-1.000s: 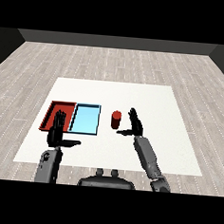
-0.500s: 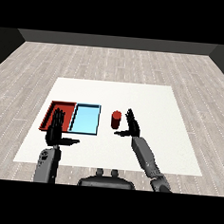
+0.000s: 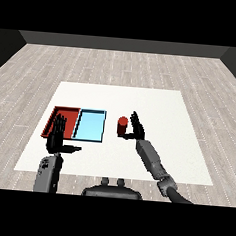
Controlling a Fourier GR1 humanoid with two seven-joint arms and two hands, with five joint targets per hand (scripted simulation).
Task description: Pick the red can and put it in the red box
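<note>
Can (image 3: 122, 126) upright on table (image 3: 189, 125), right of blue tray (image 3: 91, 125), long axis vertical. Right hand (image 3: 136, 127) just beside can on its right, fingers straight, spread, thumb reaching toward can base; possibly touching, hard to tell. Not yet curled round it. Left hand (image 3: 56, 135) open, raised near red tray (image 3: 59, 119), well apart from can. Right hand nearer; can lies left of its fingers.

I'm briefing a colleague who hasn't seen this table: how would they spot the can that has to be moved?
On the white table, find the red tray and light blue tray lying side by side. Just right of the blue one stands the red can, upright beside the open right hand. It is the only small cylinder there.
</note>
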